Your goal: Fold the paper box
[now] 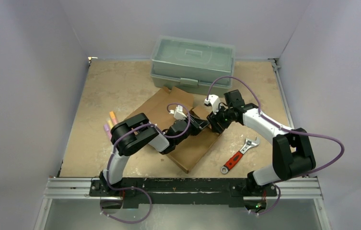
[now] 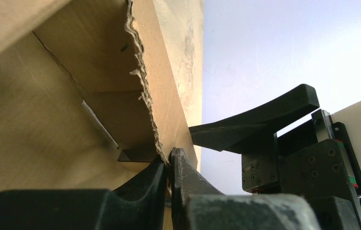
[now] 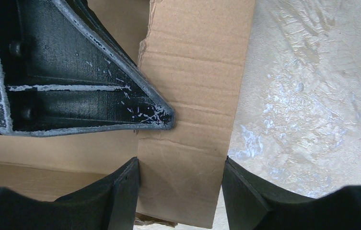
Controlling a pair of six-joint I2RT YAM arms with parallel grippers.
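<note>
Cardboard of the box (image 1: 195,146) lies mostly flat in the middle of the table (image 1: 97,96), set cornerwise, its far corner just before the toolbox (image 1: 192,62); a red-handled wrench (image 1: 238,155) lies on the table to its right, apart from it. Both arms reach in over the sheet and meet near its right edge; there the left gripper (image 1: 202,126) and right gripper (image 1: 215,120) sit just beside each other. Seen from the left wrist, the left gripper (image 2: 169,160) is clamped on the ragged edge of a raised flap, its fingers pressed together with the cardboard pinched between; a fingertip of the right gripper meets the flap's outer face. Seen from the right wrist, the right gripper (image 3: 180,167) has its jaws apart; a strip of flap shows between them, but whether they touch it cannot be told.
</note>
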